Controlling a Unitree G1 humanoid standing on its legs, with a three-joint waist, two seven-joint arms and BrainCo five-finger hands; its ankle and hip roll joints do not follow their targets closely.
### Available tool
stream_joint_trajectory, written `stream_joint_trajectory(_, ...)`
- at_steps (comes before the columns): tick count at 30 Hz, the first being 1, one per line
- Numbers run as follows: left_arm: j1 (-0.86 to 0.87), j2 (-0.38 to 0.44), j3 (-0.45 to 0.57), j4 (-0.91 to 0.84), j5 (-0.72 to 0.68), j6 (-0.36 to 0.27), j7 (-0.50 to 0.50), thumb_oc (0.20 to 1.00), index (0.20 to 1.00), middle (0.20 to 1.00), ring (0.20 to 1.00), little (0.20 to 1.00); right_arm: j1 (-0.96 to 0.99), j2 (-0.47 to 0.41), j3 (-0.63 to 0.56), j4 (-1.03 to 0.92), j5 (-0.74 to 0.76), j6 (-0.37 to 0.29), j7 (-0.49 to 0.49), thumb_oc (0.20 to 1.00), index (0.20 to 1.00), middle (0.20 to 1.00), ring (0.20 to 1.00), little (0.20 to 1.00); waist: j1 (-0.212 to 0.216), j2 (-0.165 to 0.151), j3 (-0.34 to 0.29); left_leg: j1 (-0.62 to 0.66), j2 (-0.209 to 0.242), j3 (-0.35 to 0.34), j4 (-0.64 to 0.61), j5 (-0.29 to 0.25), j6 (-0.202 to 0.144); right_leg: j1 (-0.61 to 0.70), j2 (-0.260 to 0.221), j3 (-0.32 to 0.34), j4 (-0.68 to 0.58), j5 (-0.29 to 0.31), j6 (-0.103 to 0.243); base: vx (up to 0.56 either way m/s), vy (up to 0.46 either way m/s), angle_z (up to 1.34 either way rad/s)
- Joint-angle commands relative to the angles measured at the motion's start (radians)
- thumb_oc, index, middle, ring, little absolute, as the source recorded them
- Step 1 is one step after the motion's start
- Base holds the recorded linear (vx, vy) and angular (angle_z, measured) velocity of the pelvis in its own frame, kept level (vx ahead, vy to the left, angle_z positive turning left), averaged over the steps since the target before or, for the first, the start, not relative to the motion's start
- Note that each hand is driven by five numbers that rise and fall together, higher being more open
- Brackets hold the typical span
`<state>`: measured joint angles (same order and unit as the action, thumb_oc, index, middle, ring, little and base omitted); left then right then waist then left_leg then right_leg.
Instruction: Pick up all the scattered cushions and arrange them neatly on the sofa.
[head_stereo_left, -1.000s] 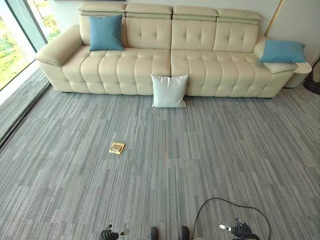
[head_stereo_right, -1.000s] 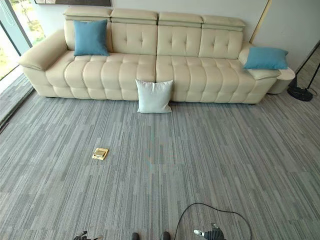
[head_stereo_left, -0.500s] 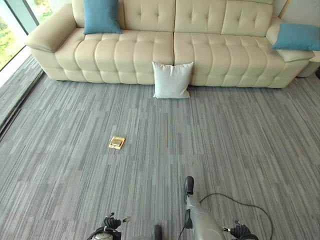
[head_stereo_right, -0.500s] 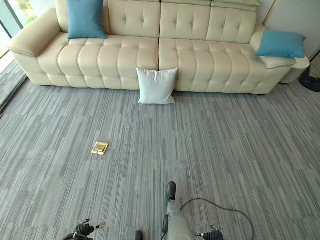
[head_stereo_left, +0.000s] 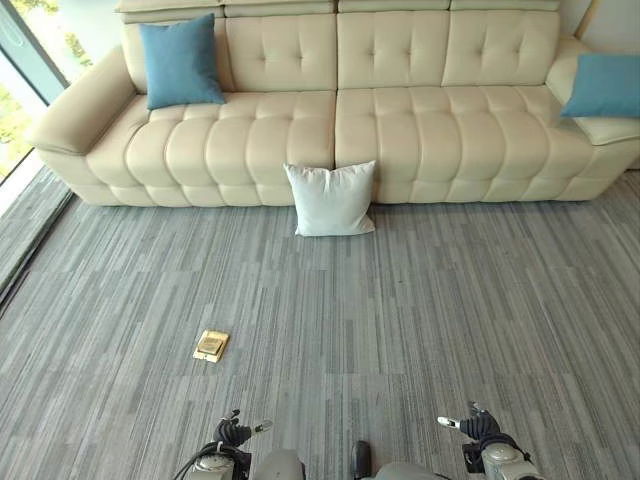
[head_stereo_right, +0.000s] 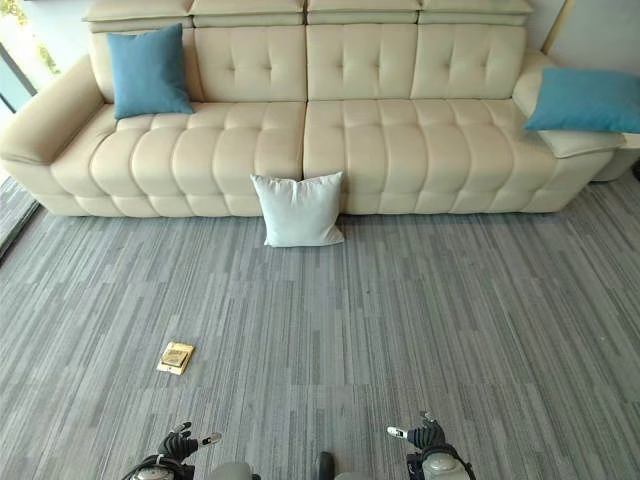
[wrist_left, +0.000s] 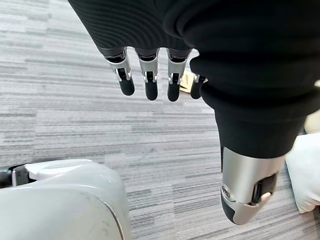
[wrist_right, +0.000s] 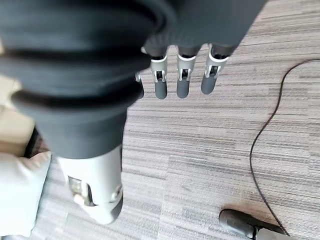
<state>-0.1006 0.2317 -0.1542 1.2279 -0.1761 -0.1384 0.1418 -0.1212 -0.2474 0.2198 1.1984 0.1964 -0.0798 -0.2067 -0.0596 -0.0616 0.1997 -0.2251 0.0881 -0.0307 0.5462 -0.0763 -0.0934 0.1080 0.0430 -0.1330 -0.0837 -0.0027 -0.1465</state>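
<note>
A white cushion (head_stereo_left: 331, 199) stands on the grey carpet, leaning against the front of the cream sofa (head_stereo_left: 400, 130) near its middle. One blue cushion (head_stereo_left: 181, 62) rests upright against the sofa's back at its left end. Another blue cushion (head_stereo_left: 606, 86) lies on the right armrest. My left hand (head_stereo_left: 228, 437) hangs low at the bottom of the eye views, far from the cushions, fingers (wrist_left: 147, 75) straight and empty. My right hand (head_stereo_left: 474, 426) hangs likewise, its fingers (wrist_right: 182, 76) relaxed and holding nothing.
A small brass floor box (head_stereo_left: 210, 345) sits in the carpet left of centre, between me and the sofa. A window wall (head_stereo_left: 18, 70) runs along the left side. Wide carpet lies between me and the sofa.
The camera has shifted: the sofa's back is again in sight, and sofa, white cushion and floor box sit lower in view. Both hands still hang low and empty.
</note>
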Motion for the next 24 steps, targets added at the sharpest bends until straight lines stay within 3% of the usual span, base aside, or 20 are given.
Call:
stream_joint_trajectory(1, 0.011, 0.007, -0.03, 0.0, 0.011, -0.009, 0.008, 1.0, 1.0, 1.0, 1.0, 1.0, 0.024, -0.034, -0.014, 0.005, 0.003, -0.018, -0.01, 1.0, 1.0, 1.0, 1.0, 1.0, 0.04, 0.015, 0.036, 0.154, -0.059, 0.042, -0.289, -0.001, 0.044, -0.062, -0.095, 0.05, 0.027, -0.04, 0.191, 0.24, 0.037, -0.13)
stream_joint_trajectory(4, 0.017, 0.006, -0.033, 0.002, 0.013, -0.007, 0.007, 1.0, 1.0, 1.0, 1.0, 1.0, 0.022, -0.037, -0.008, 0.003, -0.001, -0.02, -0.015, 1.0, 1.0, 1.0, 1.0, 1.0, 0.062, 0.033, 0.038, 0.095, -0.061, 0.028, -0.44, 0.091, 0.037, -0.011, -0.075, 0.067, 0.009, -0.067, 0.192, 0.25, 0.052, -0.17)
stream_joint_trajectory(6, 0.027, 0.006, -0.029, 0.009, 0.002, -0.007, 0.007, 1.0, 1.0, 1.0, 1.0, 1.0, 0.018, -0.039, -0.004, -0.003, -0.004, -0.019, -0.028, 1.0, 1.0, 1.0, 1.0, 1.0, 0.102, 0.055, 0.044, 0.009, -0.071, 0.015, -0.596, 0.204, 0.031, 0.062, -0.046, 0.113, 0.003, -0.11, 0.188, 0.5, 0.138, -0.19)
stream_joint_trajectory(9, 0.041, 0.008, -0.022, 0.02, 0.001, -0.003, 0.009, 1.0, 1.0, 1.0, 1.0, 1.0, 0.021, -0.037, -0.003, -0.002, -0.008, -0.009, -0.032, 1.0, 1.0, 1.0, 1.0, 1.0, 0.118, 0.056, 0.038, -0.021, -0.068, 0.057, -0.611, 0.231, 0.025, 0.106, -0.049, 0.145, 0.003, -0.134, 0.19, 0.36, 0.173, -0.38)
stream_joint_trajectory(12, 0.068, 0.006, -0.003, 0.03, 0.003, 0.004, 0.007, 1.0, 1.0, 1.0, 1.0, 1.0, 0.027, -0.026, -0.001, 0.01, -0.021, -0.002, -0.026, 1.0, 1.0, 1.0, 1.0, 1.0, 0.128, 0.058, 0.003, 0.003, -0.071, 0.051, -0.608, 0.254, 0.042, 0.134, -0.065, 0.167, 0.014, -0.152, 0.205, 0.35, 0.225, -0.63)
stream_joint_trajectory(14, 0.076, 0.013, 0.0, 0.04, 0.017, 0.006, 0.002, 1.0, 1.0, 1.0, 1.0, 1.0, 0.032, -0.013, -0.004, 0.013, -0.023, 0.001, -0.015, 1.0, 1.0, 1.0, 1.0, 1.0, 0.131, 0.038, -0.025, 0.02, -0.086, 0.062, -0.58, 0.226, 0.066, 0.123, -0.097, 0.181, 0.074, -0.159, 0.226, 0.45, 0.288, -0.33)
stream_joint_trajectory(17, 0.068, 0.022, -0.007, 0.035, 0.028, 0.012, -0.005, 1.0, 1.0, 1.0, 1.0, 1.0, 0.036, 0.0, 0.003, 0.014, -0.037, 0.008, 0.001, 1.0, 1.0, 1.0, 1.0, 1.0, 0.127, 0.019, -0.039, 0.054, -0.109, 0.071, -0.55, 0.161, 0.1, 0.06, -0.119, 0.185, 0.268, -0.117, 0.27, 0.33, 0.256, -0.06)
stream_joint_trajectory(18, 0.064, 0.028, -0.008, 0.033, 0.034, 0.016, -0.005, 1.0, 1.0, 1.0, 1.0, 1.0, 0.036, 0.002, -0.001, 0.013, -0.038, 0.012, 0.002, 1.0, 1.0, 1.0, 1.0, 1.0, 0.117, 0.015, -0.028, 0.091, -0.123, 0.072, -0.547, 0.126, 0.126, -0.013, -0.128, 0.181, 0.433, -0.007, 0.305, 0.33, 0.276, 0.18)
stream_joint_trajectory(19, 0.056, 0.035, -0.013, 0.029, 0.037, 0.017, -0.004, 1.0, 1.0, 1.0, 1.0, 1.0, 0.038, 0.006, -0.005, 0.0, -0.037, 0.008, 0.003, 1.0, 1.0, 1.0, 1.0, 1.0, 0.098, 0.035, -0.008, 0.156, -0.123, 0.064, -0.558, 0.091, 0.151, -0.087, -0.134, 0.149, 0.631, 0.118, 0.317, 0.27, 0.226, 0.23)
stream_joint_trajectory(21, 0.055, 0.037, -0.012, 0.029, 0.037, 0.017, -0.004, 1.0, 1.0, 1.0, 1.0, 1.0, 0.042, 0.009, -0.006, -0.003, -0.039, 0.009, 0.001, 1.0, 1.0, 1.0, 1.0, 1.0, 0.093, 0.044, -0.002, 0.188, -0.117, 0.057, -0.569, 0.081, 0.156, -0.126, -0.142, 0.13, 0.691, 0.122, 0.309, 0.27, 0.147, 0.17)
stream_joint_trajectory(22, 0.053, 0.038, -0.01, 0.033, 0.032, 0.017, -0.004, 1.0, 1.0, 1.0, 1.0, 1.0, 0.05, 0.012, -0.01, -0.003, -0.039, 0.009, -0.001, 1.0, 1.0, 1.0, 1.0, 1.0, 0.087, 0.061, 0.002, 0.231, -0.105, 0.05, -0.586, 0.064, 0.159, -0.188, -0.153, 0.078, 0.694, 0.089, 0.286, 0.28, 0.111, 0.27)
stream_joint_trajectory(23, 0.053, 0.038, -0.01, 0.033, 0.032, 0.017, -0.004, 1.0, 1.0, 1.0, 1.0, 1.0, 0.05, 0.012, -0.01, -0.003, -0.039, 0.009, -0.001, 1.0, 1.0, 1.0, 1.0, 1.0, 0.083, 0.057, 0.007, 0.237, -0.11, 0.048, -0.587, 0.064, 0.159, -0.184, -0.158, 0.076, 0.702, 0.081, 0.287, 0.37, 0.051, 0.3)
stream_joint_trajectory(24, 0.047, 0.036, -0.012, 0.035, 0.032, 0.016, -0.007, 1.0, 1.0, 1.0, 1.0, 1.0, 0.047, 0.011, -0.015, -0.003, -0.037, 0.007, -0.003, 1.0, 1.0, 1.0, 1.0, 1.0, 0.074, 0.062, 0.013, 0.267, -0.108, 0.039, -0.589, 0.041, 0.154, -0.218, -0.169, 0.019, 0.586, 0.011, 0.266, 0.29, -0.028, 0.16)
